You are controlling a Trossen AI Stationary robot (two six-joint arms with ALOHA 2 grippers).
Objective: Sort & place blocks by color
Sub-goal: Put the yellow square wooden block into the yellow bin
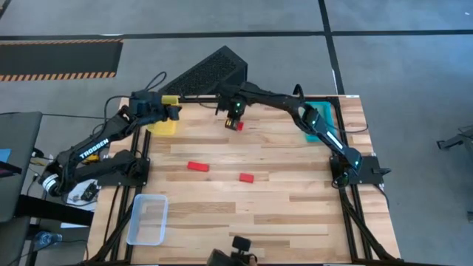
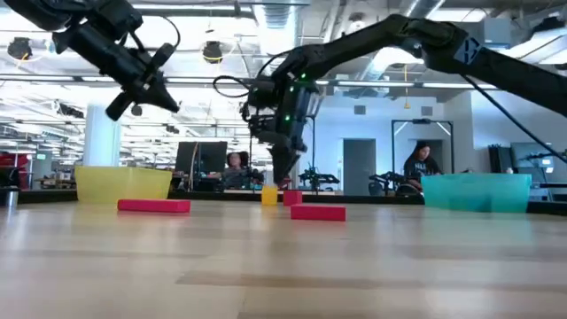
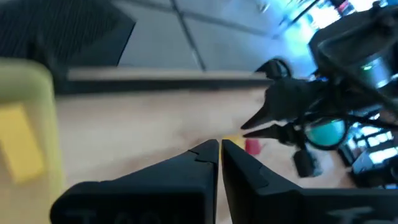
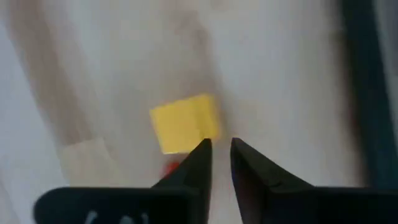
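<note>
Red oblong block [image 2: 317,213] nearest, untouched. Right gripper [image 1: 235,118] nearly closed, empty, over yellow block [image 4: 185,123]; next: open, descend. Left gripper [image 1: 176,111] closed, empty, above yellow tray [image 1: 164,127].

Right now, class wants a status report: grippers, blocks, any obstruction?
Left gripper over yellow tray, nearly shut, empty. Right gripper low at small yellow block, nearly shut, empty. Red blocks loose on table. No obstruction.

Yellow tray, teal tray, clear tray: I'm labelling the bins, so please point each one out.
yellow tray [image 1: 164,128]: high view, its near rim.
teal tray [image 1: 325,109]: high view, its bare far corner.
clear tray [image 1: 137,230]: high view, its left wall.
</note>
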